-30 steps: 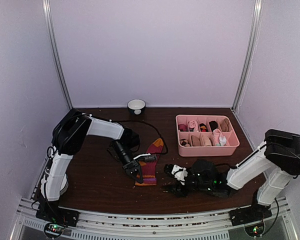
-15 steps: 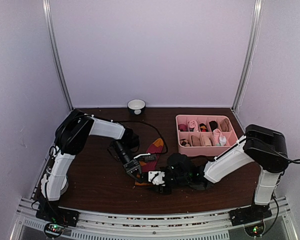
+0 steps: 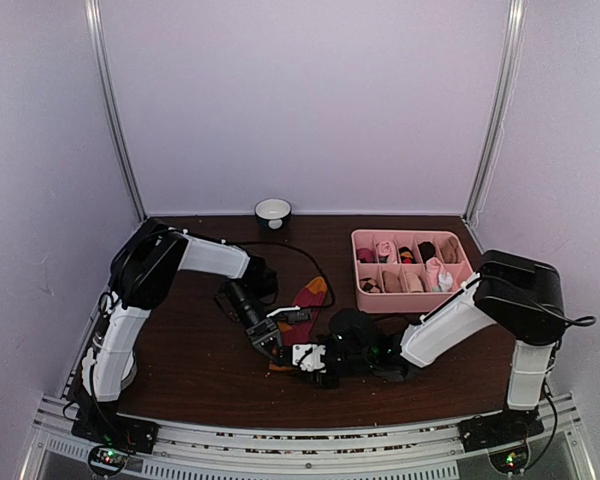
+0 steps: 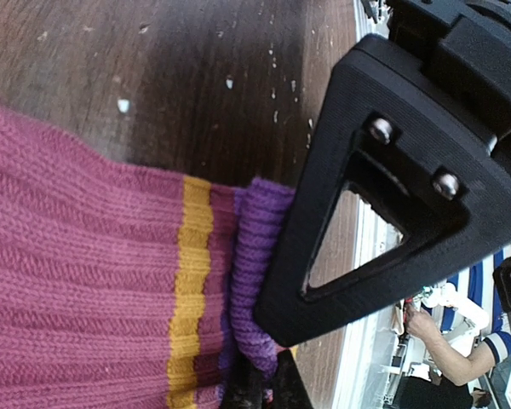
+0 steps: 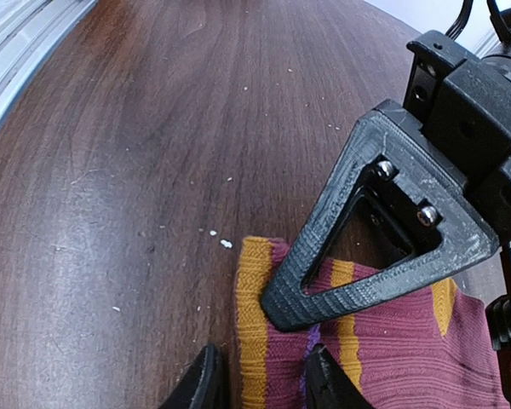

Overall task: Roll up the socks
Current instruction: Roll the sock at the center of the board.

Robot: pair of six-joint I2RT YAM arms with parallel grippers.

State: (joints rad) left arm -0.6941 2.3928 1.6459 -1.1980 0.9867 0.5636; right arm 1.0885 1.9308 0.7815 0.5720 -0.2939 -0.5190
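Left gripper [image 3: 269,340]: jaws together, clamped on the purple cuff of the dark red sock [image 3: 311,298], lower centre.
Right gripper [image 3: 302,357]: fingers apart, straddling the sock's orange-banded end, lower centre.
Pink tray [image 3: 415,301]: right of centre, divided; small rolled socks in pink, white, tan and dark.
Bowl [image 3: 272,211]: top centre, against the back wall; contents cannot be told.
Table [image 3: 190,355]: open wood at lower left; the tray sits near the right edge.

Left tool [image 3: 273,347] closed (right tool [image 5: 264,377] parted)
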